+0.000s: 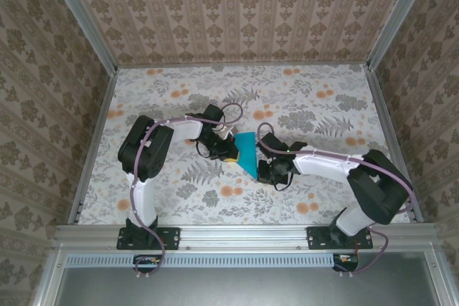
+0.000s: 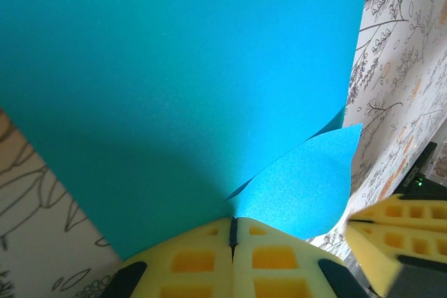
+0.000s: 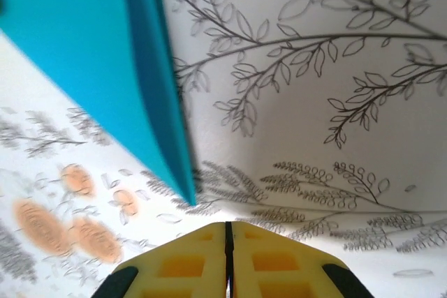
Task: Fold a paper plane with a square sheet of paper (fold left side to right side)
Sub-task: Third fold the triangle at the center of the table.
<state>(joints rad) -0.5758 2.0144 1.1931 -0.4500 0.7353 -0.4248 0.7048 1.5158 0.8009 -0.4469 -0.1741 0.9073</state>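
Top external view, looking down on the square sheet of paper [image 1: 247, 150]: already creased to a narrow turquoise wedge, lying near the middle of the floral counter [image 1: 323, 105], tip pointing near and right. Flanked at its left edge by the left end effector [image 1: 229, 154], at its near tip by the right end effector [image 1: 264, 171]. Closer in, from the left wrist: yellow fingers [image 2: 202, 263] pressed together, apparently nipping the sheet's edge at their seam, with a paler flap curling up just to the right. From the right wrist: pads [image 3: 272, 263] slightly parted, holding nothing, poised just short of the paper's layered point. Probably mid-fold, left side going over to right. Best done by keeping the nip shallow and firm, sweeping the flap across in a low arc, matching edge to edge before flattening, and pinning the tip to stop the sheet skating. Worth avoiding: any tug that reopens the existing creases.
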